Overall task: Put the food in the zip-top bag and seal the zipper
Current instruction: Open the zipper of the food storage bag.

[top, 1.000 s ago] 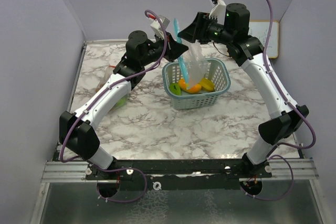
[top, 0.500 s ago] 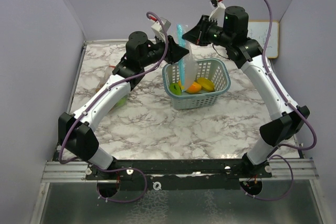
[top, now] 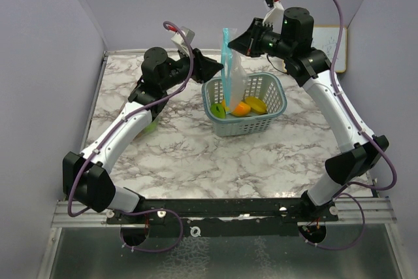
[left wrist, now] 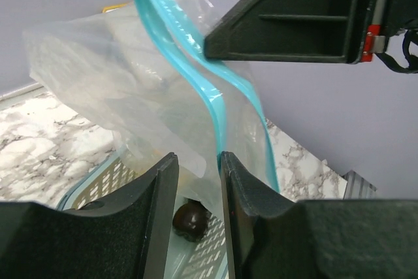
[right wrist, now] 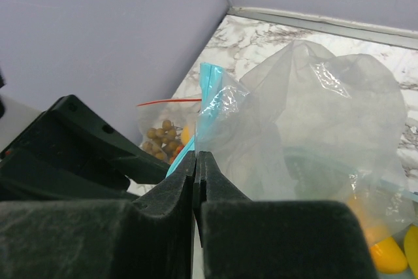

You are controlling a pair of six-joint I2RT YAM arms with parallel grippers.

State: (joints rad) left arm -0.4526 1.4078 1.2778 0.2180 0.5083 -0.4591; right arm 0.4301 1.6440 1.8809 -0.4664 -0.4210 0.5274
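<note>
The clear zip-top bag (top: 234, 73) with a teal zipper hangs upright over the pale teal basket (top: 278, 91). My right gripper (top: 244, 44) is shut on the bag's top edge beside the zipper; in the right wrist view (right wrist: 196, 155) the jaws are pressed flat together on the film. My left gripper (top: 217, 68) is open, with its jaws on either side of the bag's zipper edge (left wrist: 215, 106) and a gap between them (left wrist: 198, 161). In the basket lie a green apple (top: 221, 110), an orange mango (top: 241, 108), a yellow banana (top: 255, 104) and a dark plum (left wrist: 191, 219).
A second clear bag with a red zipper (right wrist: 163, 136) holds a brown grape bunch; it lies on the table at the left, partly behind my left arm (top: 135, 91). A green item (top: 151, 126) lies under that arm. A whiteboard (top: 332, 45) leans at the back right.
The bag still hangs upright, with its teal zipper now closer to vertical. My right gripper shut on it. My left arm swung left and its gripper drew back along the bag.
</note>
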